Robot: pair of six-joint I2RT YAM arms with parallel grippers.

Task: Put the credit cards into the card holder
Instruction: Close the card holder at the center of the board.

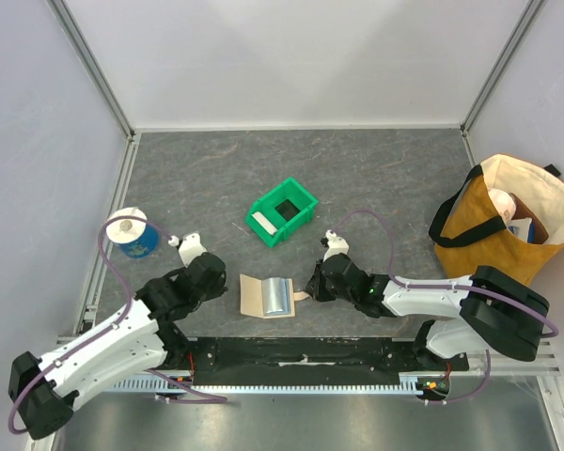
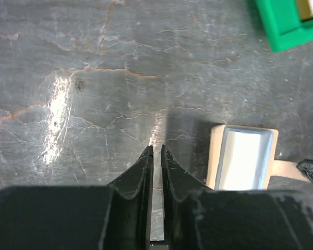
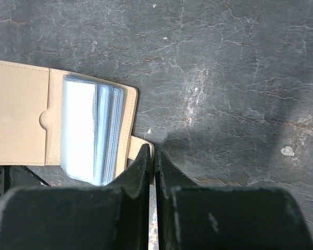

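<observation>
Can't tell if the right gripper (image 3: 152, 149) pinches the strap (image 3: 136, 145) of the card holder (image 3: 21, 120); its jaws are pressed together right at it. Left gripper (image 2: 155, 151) jaws nearly touch, w/ a thin slit, nothing seen inside. The holder lies open betw. both, tan, pale cards (image 3: 86, 130) tucked in. Grey stone-look table (image 1: 385, 178), white walls (image 1: 291, 56).

A green bin (image 1: 299, 222) sits on the grey marbled table (image 1: 385, 178). Far left of the bin stands a white-lidded blue tub (image 1: 132, 235); far right, a mustard-and-cream tote bag (image 1: 470, 235).
</observation>
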